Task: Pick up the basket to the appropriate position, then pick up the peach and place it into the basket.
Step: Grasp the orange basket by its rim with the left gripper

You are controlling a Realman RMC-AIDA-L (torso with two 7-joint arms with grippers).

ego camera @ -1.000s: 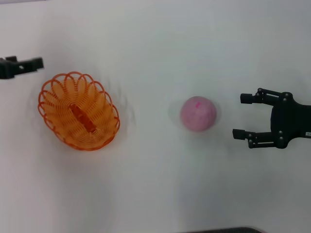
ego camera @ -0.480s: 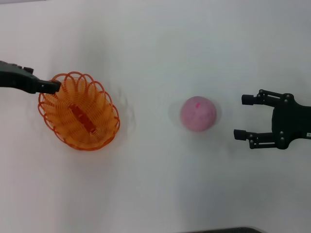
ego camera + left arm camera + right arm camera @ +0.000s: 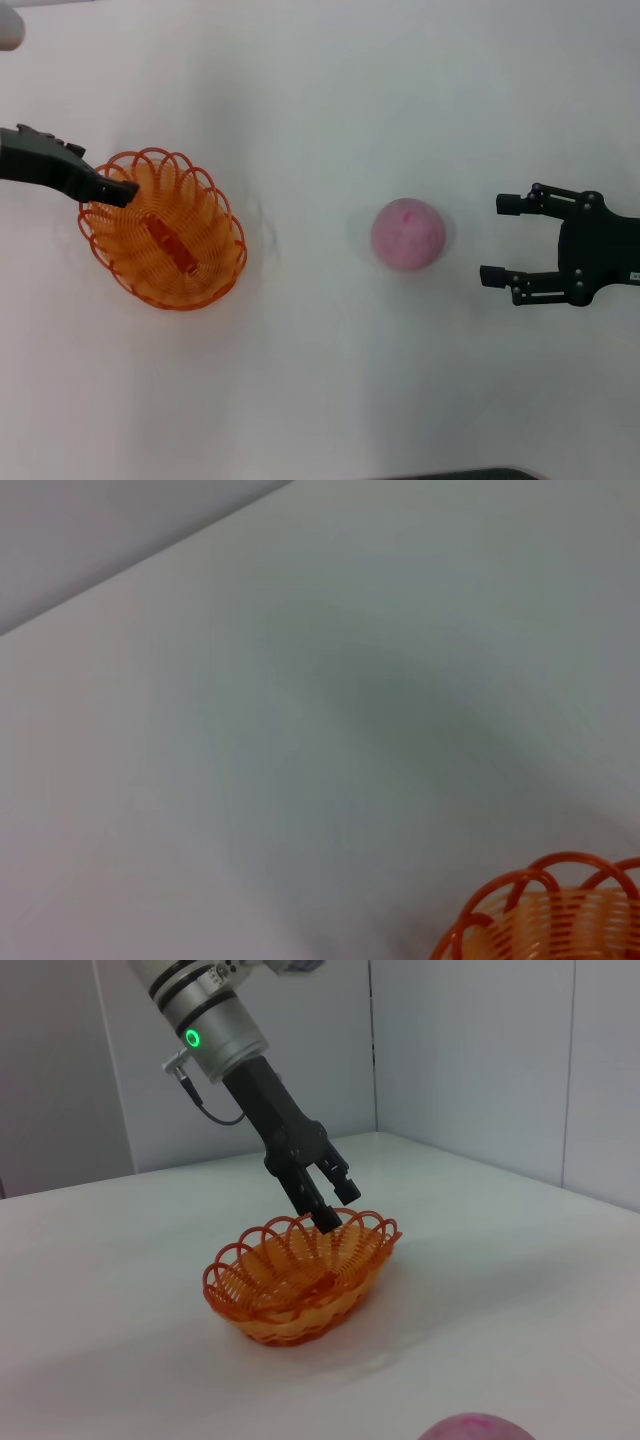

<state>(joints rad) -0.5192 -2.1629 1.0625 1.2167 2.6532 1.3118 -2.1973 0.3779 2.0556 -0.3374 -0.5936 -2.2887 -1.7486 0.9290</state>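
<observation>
The orange wire basket sits on the white table at the left. My left gripper is at the basket's far-left rim, open, with its tips down at the scalloped loops; the right wrist view shows the left gripper over the basket. A bit of the basket's rim shows in the left wrist view. The pink peach lies right of centre, and its top shows in the right wrist view. My right gripper is open and empty, a short way right of the peach.
The white table spreads all around. Grey walls stand behind the table's far edge in the right wrist view. A dark edge shows at the bottom of the head view.
My left gripper has moved right from the table's left edge to the basket's rim and lowered onto it. The basket, the peach and the right gripper have not moved.
</observation>
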